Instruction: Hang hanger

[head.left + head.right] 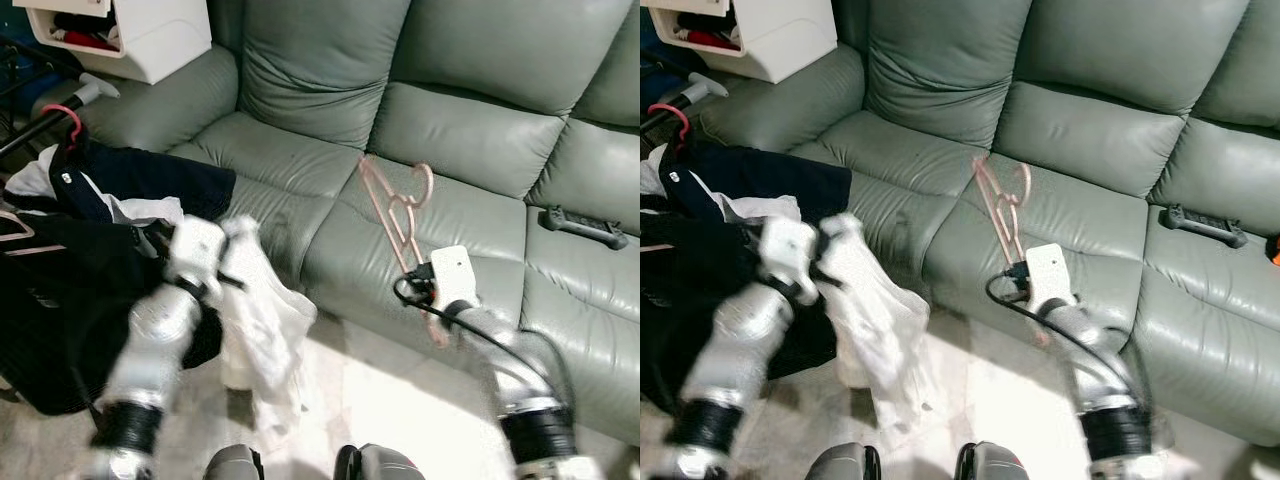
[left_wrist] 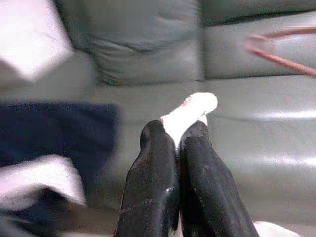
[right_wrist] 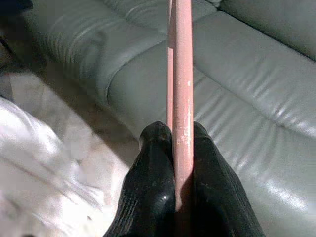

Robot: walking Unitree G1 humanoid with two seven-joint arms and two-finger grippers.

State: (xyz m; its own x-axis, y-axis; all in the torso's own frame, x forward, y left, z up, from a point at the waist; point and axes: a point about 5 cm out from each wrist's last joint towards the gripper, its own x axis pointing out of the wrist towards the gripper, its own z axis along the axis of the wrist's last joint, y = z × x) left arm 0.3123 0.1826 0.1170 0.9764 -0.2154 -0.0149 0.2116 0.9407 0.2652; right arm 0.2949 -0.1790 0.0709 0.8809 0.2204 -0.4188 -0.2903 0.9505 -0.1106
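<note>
— Right gripper [image 3: 174,143]: what has it got?

— Its two black fingers [image 3: 148,182] are pressed together on a pink hanger [image 1: 400,215]. In the right wrist view the pink bar runs straight up between them, squeezed from both sides.

— And where does the hanger sit in the room?

— Held up in the air over the front of the grey-green leather sofa [image 1: 450,130], above the seam between two seat cushions. The hook end points up and away from the robot, and the lower end reaches down past the white wrist housing toward the floor. It touches nothing but the gripper.

— The left gripper [image 2: 177,140]?

— Closed as well, on a white garment [image 1: 265,320]. The left wrist view shows a tuft of white cloth sticking out between the fingertips. From the head camera the fabric hangs down from that gripper in loose folds, in front of the sofa's left seat, its bottom near the pale floor [image 1: 370,390].

— Anything else around?

— A heap of dark clothes [image 1: 130,180], navy and black with some white mixed in, lies on the sofa's left end and spills over the side. A red hook [image 1: 62,115] shows above that heap on a dark rod. A white bin [image 1: 140,35] stands behind the armrest, and a black handle-shaped object [image 1: 582,225] lies on the right seat cushion.
</note>
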